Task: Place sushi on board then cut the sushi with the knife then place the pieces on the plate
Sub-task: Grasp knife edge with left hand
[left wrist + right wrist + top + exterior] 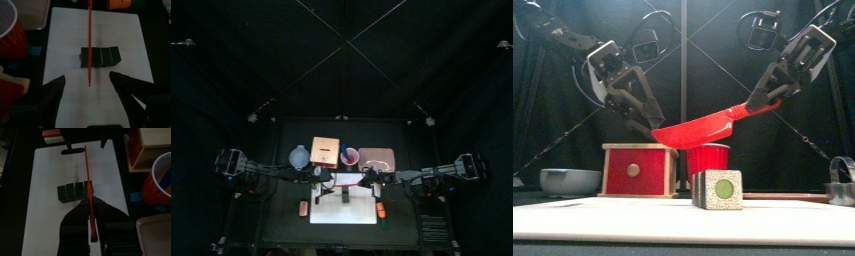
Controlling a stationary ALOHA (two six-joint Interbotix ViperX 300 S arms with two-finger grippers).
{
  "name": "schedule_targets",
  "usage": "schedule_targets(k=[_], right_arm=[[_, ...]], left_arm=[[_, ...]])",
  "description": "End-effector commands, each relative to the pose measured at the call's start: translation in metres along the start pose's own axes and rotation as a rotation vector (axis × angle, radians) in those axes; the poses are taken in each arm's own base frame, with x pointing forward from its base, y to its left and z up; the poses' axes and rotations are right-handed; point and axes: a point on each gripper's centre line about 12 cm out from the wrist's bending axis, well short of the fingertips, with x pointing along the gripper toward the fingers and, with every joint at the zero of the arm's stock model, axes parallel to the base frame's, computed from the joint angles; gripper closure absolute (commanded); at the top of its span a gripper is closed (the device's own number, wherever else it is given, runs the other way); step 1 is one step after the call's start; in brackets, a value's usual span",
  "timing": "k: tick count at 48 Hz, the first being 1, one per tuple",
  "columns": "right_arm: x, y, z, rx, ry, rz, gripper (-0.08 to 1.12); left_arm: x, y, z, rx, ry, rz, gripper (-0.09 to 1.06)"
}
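A: Where is the sushi?
B: The dark green toy sushi roll (718, 189) lies on the white cutting board (123, 30), near its middle. First step reads as done.

A: Cut yet?
B: Not that I can see. In the left wrist view its blocks sit side by side, touching, with no gap between them. I judge the roll whole.

A: Knife?
B: The red toy knife (700, 128) is in the air above the roll, apart from it. The right gripper (764, 104) is clamped on the handle end. From both wrist views the blade runs along the board and crosses over the roll near one end, so it looks lined up for a first slice.

A: Left arm?
B: The left gripper (87, 76) hangs over the board by the blade's tip, jaws spread wide, nothing in them. Front view puts it close to the tip; contact, cannot tell.

A: Plate?
B: The flat pink tray (376, 157) sits behind the board, beside the red cup. No pieces show on it, though it is small in the top view.

A: Remaining?
B: My estimate: about a third done. The cut itself and moving every piece to the tray are left
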Motion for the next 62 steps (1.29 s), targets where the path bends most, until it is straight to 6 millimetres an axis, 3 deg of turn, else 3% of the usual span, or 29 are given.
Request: schedule_targets(k=[1, 13, 36, 62], right_arm=[[-0.001, 0.003, 0.012, -0.003, -0.037, 0.011, 0.65], [0.003, 0.006, 0.01, -0.007, -0.036, 0.019, 0.65], [0.003, 0.006, 0.013, -0.007, -0.044, 0.02, 0.65], [0.003, 0.008, 0.015, -0.005, -0.061, 0.027, 0.65]], left_arm=[[0.002, 0.0, 0.013, 0.016, -0.02, -0.001, -0.04], [0.008, 0.005, 0.013, 0.014, -0.009, 0.011, -0.01], [0.016, 0.006, 0.014, 0.016, -0.003, 0.013, 0.21], [0.017, 0.006, 0.014, 0.021, 0.0, 0.013, 0.27]])
